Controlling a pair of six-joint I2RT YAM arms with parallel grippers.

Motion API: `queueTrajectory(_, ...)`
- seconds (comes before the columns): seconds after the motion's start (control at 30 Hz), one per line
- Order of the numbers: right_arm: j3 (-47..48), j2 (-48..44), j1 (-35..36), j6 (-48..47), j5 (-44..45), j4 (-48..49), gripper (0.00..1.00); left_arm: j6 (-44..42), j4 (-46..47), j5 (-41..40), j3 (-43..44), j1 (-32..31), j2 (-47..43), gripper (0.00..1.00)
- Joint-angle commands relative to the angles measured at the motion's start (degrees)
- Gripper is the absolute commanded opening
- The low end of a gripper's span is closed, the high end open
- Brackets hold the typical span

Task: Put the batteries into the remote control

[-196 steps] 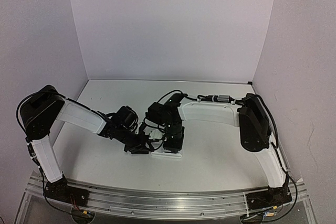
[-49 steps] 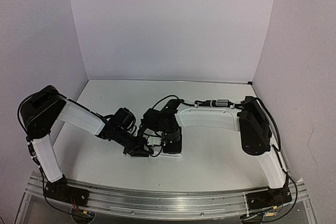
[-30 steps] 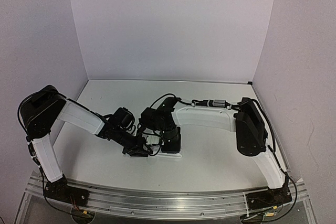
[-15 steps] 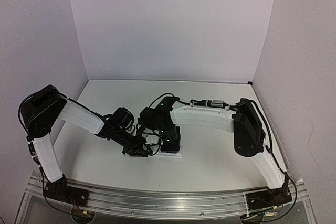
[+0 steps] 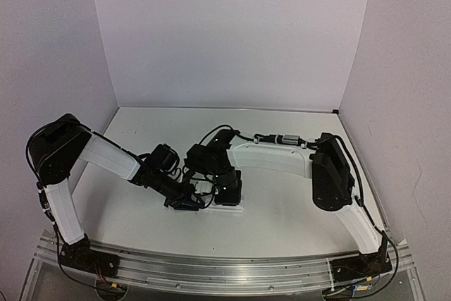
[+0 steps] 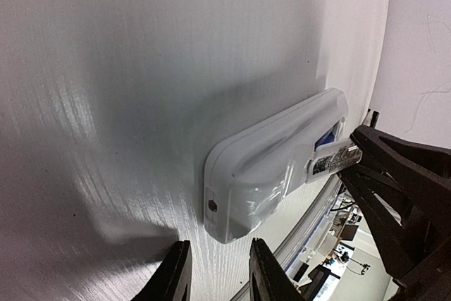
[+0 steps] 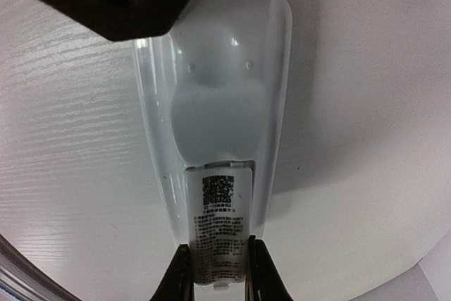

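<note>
Lying back-up on the white bench [image 6: 106, 68], toward its near edge at the middle: the remote control [image 6: 271, 167]. White shell, rounded hump on the back, small screw hole in the end facing the left wrist camera.

Right fingers [image 7: 181, 273]: closed on the battery cover [image 7: 220, 223], one finger on each long side. The cover is a small white rectangle with a printed code label. It is held at the remote's near end as the right wrist camera sees it, its far edge meeting the shell at the recess.

Battery [image 6: 325, 137]: a sliver of blue shows in the recess beside the cover, seen from the left wrist. How it is seated, and whether a second cell lies there, cannot be told.

Left fingers [image 6: 176, 276]: a narrow gap apart, bare bench between them, nothing held. Tips just short of the remote's opposite end. Touching or not, cannot tell.

Top view: both arms reach inward and their heads sit close together over the remote, left arm [image 5: 106, 156] from the left, right arm [image 5: 275, 156] from the right.
</note>
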State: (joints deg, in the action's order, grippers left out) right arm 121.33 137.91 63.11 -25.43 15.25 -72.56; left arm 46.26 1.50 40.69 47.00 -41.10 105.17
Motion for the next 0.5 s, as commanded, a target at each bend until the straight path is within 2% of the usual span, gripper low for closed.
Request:
queueTrajectory(0.0, 1.27, 7.91, 5.55, -1.09, -6.06, 19.61, 0.00, -1.35, 7.38, 0.87, 1.62, -4.34, 2.88, 0.31)
queueTrajectory(0.47, 1.69, 8.38, 4.57, -0.22, -7.38, 20.31, 0.00, -1.44, 7.37, 1.87, 2.68, -4.36, 4.33, 0.30)
